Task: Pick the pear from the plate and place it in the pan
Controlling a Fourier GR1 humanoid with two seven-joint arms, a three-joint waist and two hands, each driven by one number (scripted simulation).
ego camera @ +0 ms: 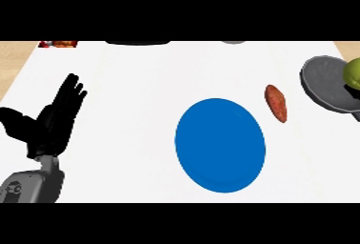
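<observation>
Over grey round pan (325, 81): green pear (352, 71); blue oval plate (220, 145) bare.

The blue plate (220, 145) lies flat and bare, well to the right of the resting left robot hand (49, 121). Farther right from that hand sits the grey pan (325, 83), the green pear (354, 73) over its right part.

A plate (220, 145) lies at the middle of the counter (141, 71). Just beyond its right rim lies a sweet potato (275, 103). Farther right, at the view's edge, sits the pan (325, 83), with the pear (353, 72) over it. The left hand (53, 121) rests open at the far left, well apart from the plate.
</observation>
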